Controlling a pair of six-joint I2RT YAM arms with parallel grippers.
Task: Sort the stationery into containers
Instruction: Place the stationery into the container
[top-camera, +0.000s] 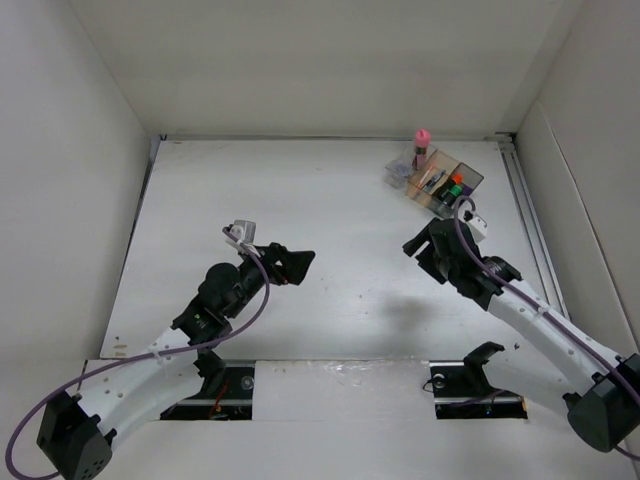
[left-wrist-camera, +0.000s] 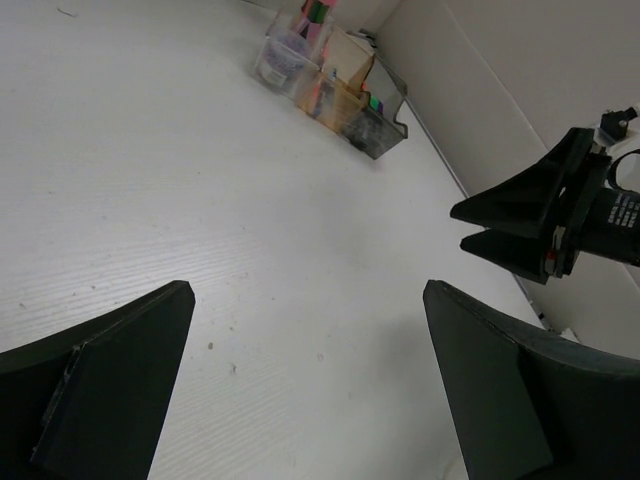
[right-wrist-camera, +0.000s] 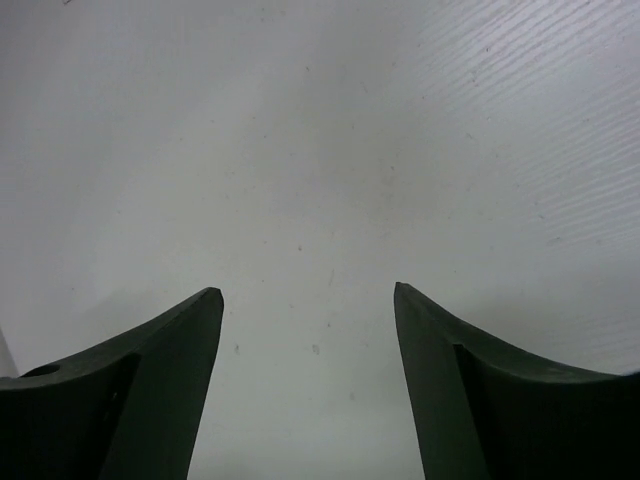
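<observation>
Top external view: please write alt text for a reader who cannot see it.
A translucent plastic compartment tray holding colourful stationery and a pink-capped bottle sits far right on the white table. The left gripper and right gripper hang open and empty above it.

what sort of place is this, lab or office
Probably a robot lab test cell, not an office: white walls box in a white table, a left arm and right arm are bolted at its near edge, and a divided tray of stationery sits far right.

Nothing legible — white print (left-wrist-camera: 625, 211) on the right gripper (left-wrist-camera: 458, 226) is too blurred.
</observation>
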